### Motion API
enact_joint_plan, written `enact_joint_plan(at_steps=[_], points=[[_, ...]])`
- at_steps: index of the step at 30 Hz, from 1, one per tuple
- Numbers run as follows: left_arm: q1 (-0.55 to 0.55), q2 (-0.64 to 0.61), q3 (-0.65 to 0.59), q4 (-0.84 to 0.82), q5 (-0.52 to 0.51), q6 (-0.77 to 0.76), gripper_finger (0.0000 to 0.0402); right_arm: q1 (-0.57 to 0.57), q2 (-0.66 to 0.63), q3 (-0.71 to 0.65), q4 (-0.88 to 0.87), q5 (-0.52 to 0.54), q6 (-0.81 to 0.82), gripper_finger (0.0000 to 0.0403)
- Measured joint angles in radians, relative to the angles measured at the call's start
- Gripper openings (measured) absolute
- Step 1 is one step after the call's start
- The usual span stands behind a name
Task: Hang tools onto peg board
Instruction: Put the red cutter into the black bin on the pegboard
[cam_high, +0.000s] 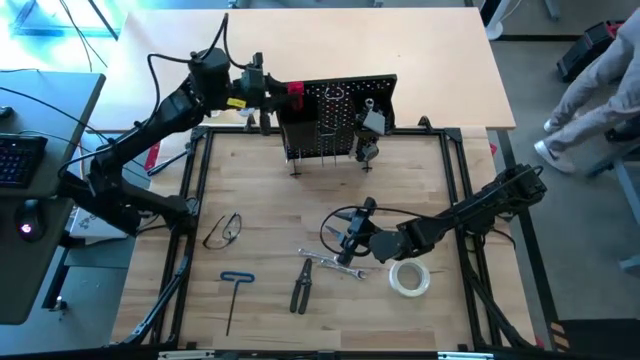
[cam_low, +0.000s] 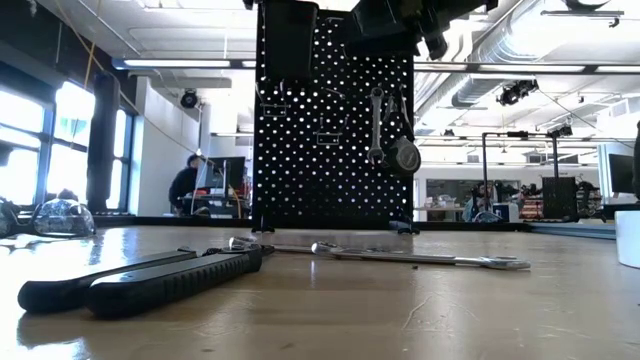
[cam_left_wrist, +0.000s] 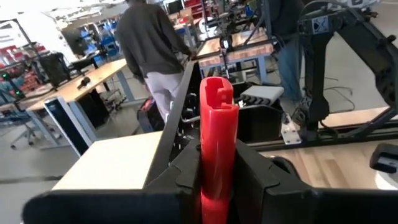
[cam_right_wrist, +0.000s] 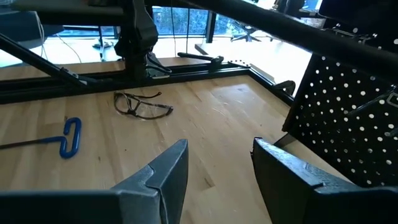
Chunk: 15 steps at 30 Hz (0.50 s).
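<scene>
Pinching the red-handled tool (cam_left_wrist: 217, 155), left pincer (cam_high: 283, 95) hovers at the peg board (cam_high: 340, 100) top edge; right pincer (cam_right_wrist: 214, 174) spread.

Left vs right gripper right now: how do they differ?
The left gripper is up at the peg board's top edge, shut on the red-handled tool; the right gripper hangs low over the table, open and empty. Both have dark two-finger jaws.

We see bright, even light from ceiling strips and windows. In the low view the pliers (cam_low: 140, 280) up close blur and the surface (cam_low: 400, 320) shows sheen; cyan glare tints the overhead corner.
</scene>
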Motion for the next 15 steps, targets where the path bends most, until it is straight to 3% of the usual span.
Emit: enact_joint_plan(at_steps=[15], points=[[0.000, 0.012, 0.003, -0.056, 0.004, -0.030, 0.0086, 0.000, 0.000, 0.001, -0.023, -0.013, 0.023, 0.0172]])
